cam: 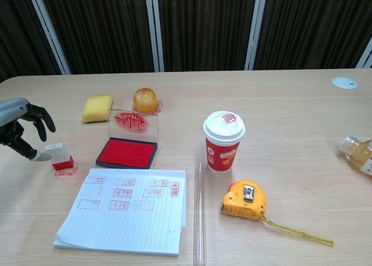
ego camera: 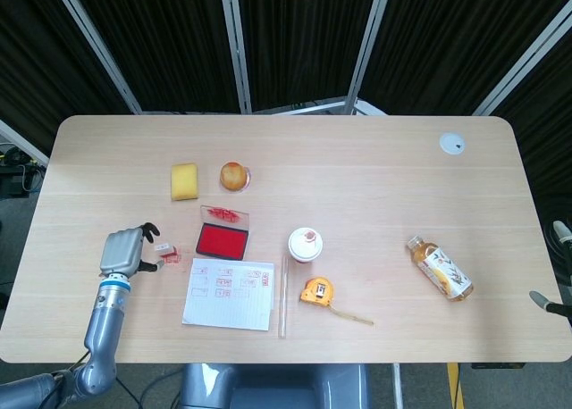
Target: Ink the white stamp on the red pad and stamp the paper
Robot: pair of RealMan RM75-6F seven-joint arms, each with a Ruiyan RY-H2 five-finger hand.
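Observation:
The white stamp [ego camera: 164,250] [cam: 58,155] with a red base stands upright on the table, left of the open red ink pad [ego camera: 222,240] [cam: 128,152]. The lined paper pad [ego camera: 228,293] [cam: 125,211], bearing several red prints, lies in front of the ink pad. My left hand [ego camera: 125,248] [cam: 20,126] hovers just left of the stamp with fingers curved and apart, the thumb tip close beside the stamp, nothing held. Only a grey tip of my right hand [ego camera: 545,302] shows at the table's right edge.
A red paper cup [ego camera: 305,244] [cam: 224,141] and a yellow tape measure [ego camera: 315,291] [cam: 244,200] sit right of the paper. A clear tube [cam: 199,214] lies along the paper's right side. Behind the ink pad are a yellow sponge [ego camera: 184,181] and an orange ball [ego camera: 234,176]. A bottle [ego camera: 440,268] lies at the right.

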